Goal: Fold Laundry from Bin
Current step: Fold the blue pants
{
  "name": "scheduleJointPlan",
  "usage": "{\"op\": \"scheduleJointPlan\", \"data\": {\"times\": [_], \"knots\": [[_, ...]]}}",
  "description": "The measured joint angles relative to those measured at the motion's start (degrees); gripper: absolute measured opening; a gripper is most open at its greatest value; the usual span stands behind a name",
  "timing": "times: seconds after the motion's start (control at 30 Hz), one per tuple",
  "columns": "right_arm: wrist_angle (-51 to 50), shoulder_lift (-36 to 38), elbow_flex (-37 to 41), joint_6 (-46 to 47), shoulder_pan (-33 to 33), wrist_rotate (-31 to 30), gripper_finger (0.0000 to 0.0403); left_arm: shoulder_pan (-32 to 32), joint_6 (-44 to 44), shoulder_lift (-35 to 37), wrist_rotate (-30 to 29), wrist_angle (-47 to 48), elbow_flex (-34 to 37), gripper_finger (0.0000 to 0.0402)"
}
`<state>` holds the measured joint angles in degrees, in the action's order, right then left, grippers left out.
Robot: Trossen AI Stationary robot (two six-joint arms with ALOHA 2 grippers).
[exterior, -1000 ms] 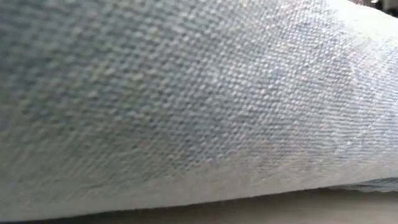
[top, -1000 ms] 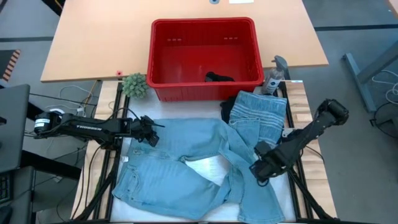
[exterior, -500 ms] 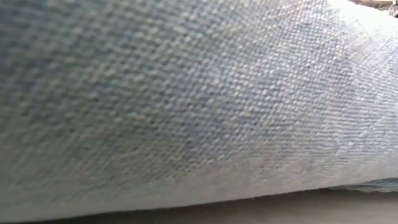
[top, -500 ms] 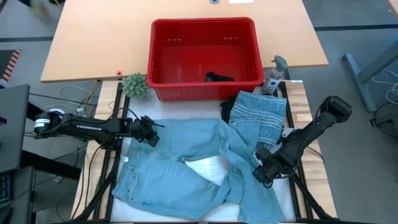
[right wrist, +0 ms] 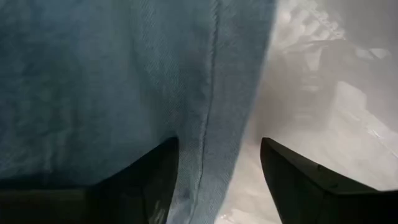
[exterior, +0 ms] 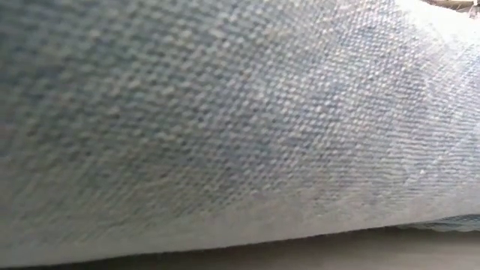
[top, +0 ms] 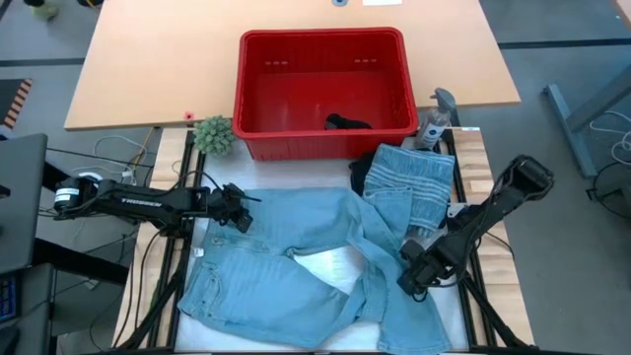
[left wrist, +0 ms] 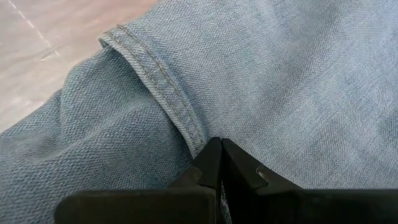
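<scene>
A pair of light blue jeans [top: 286, 251] lies spread over the near half of the table and fills the low view [exterior: 240, 127]. My left gripper [top: 240, 214] is shut at the jeans' far left corner. My right gripper [top: 412, 279] points down, open, over the right-hand edge of the jeans' leg [right wrist: 211, 118]. One finger [right wrist: 155, 177] is over the denim and the other [right wrist: 298, 180] over bare table; I cannot tell whether they touch. The red bin [top: 322, 36] stands at the far middle with a black garment [top: 347, 123] on its floor. My left gripper has its shut fingertips [left wrist: 219, 149] on the jeans' stitched hem [left wrist: 180, 118], which runs straight into them. The fingers come slanting down from the table's left. The cloth around them lies on the table, slack and lightly creased.
A folded denim piece [top: 412, 177] lies on a dark garment [top: 361, 177] at the right, in front of the bin. A spray bottle [top: 434, 123] stands to the bin's right, a small green plant [top: 214, 135] to its left. The wooden tabletop [top: 148, 59] lies beyond.
My right gripper has come down toward the jeans' right leg and tipped to point straight down, staying open. The jeans have kept where they were.
</scene>
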<state>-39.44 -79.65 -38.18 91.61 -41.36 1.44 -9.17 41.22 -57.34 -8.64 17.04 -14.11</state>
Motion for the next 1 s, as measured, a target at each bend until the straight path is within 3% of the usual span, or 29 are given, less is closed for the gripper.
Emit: {"op": "scheduleJointPlan", "data": {"times": [0.1,0.23,0.3,0.5,0.77,1.0], "knots": [[1.3,-1.4,0.2,-1.0,0.0,1.9,0.0202,0.0,0.0,0.0,-0.1,0.0,0.0,0.0000],[1.1,-1.3,-1.0,-1.7,0.2,4.7,0.0059,0.0,0.0,0.0,-0.4,0.0,0.0,0.0000],[-0.9,-0.2,-2.6,-2.6,0.5,5.0,0.0025,0.0,0.0,0.0,-0.7,-0.1,0.0,0.0000],[-18.2,2.9,-14.4,-5.1,3.8,2.2,0.0025,0.0,0.0,0.0,-0.7,-0.1,0.0,0.0000],[-48.2,3.6,-39.6,-11.9,12.2,-19.0,0.0025,0.0,0.0,0.0,-1.0,-0.1,0.0,0.0000],[-50.5,5.2,-50.0,-27.8,24.5,-27.9,0.0025,0.0,0.1,0.0,-1.1,0.0,0.0,0.0000]]}}
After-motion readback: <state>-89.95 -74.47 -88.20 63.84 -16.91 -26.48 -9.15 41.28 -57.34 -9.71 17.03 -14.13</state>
